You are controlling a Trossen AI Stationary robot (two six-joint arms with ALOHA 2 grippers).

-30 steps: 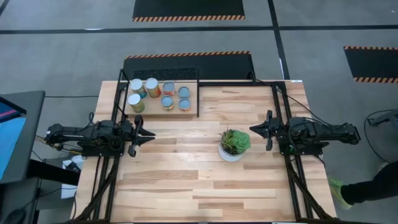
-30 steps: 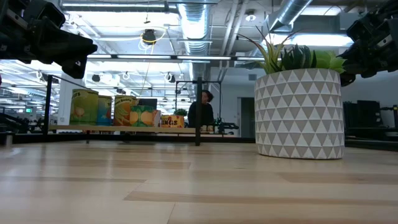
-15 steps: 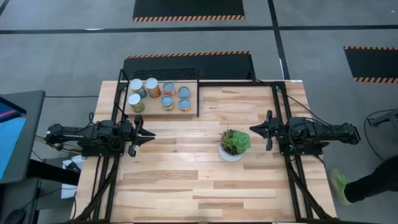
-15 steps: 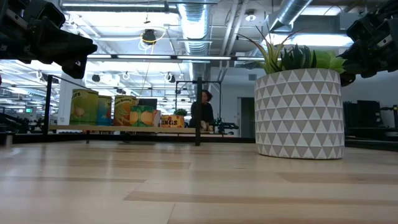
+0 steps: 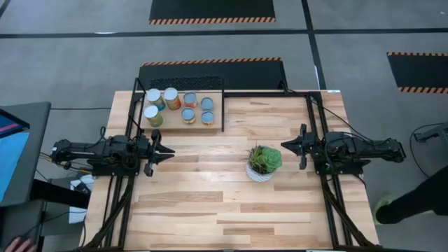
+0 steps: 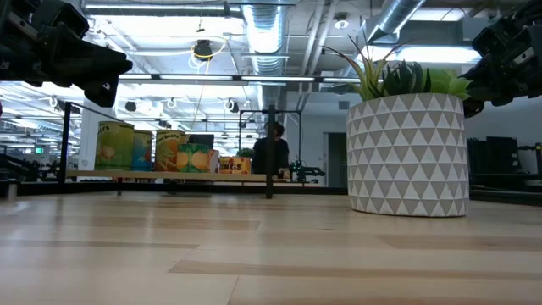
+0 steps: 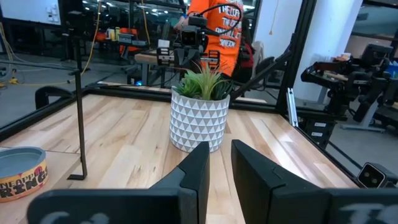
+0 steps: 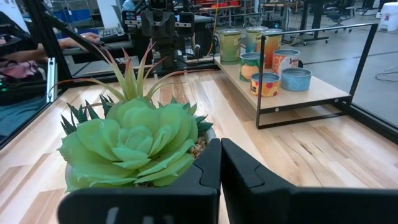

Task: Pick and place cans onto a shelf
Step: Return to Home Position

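Several cans (image 5: 171, 98) stand upright on their bases on the light-wood shelf (image 5: 169, 122) with black bars at the table's far left. They also show in the low view (image 6: 152, 146) and the right wrist view (image 8: 273, 68). One can (image 7: 22, 169) shows at the edge of the left wrist view. My left gripper (image 5: 172, 152) hovers over the table's left side, near of the shelf, slightly open and empty, with only a narrow slit between its tips (image 7: 221, 152). My right gripper (image 5: 283, 145) hovers at the table's right side, shut and empty (image 8: 221, 149), and points at the plant.
A green plant in a white patterned pot (image 5: 264, 162) stands right of the table's middle, just in front of my right gripper. Black frame bars (image 5: 315, 119) run along the table's edges. A person (image 5: 413, 206) is beside the table's near right corner. Another person (image 6: 271, 152) stands behind the table.
Both arms and the cans have kept still. The person beside the table's near right corner has moved.
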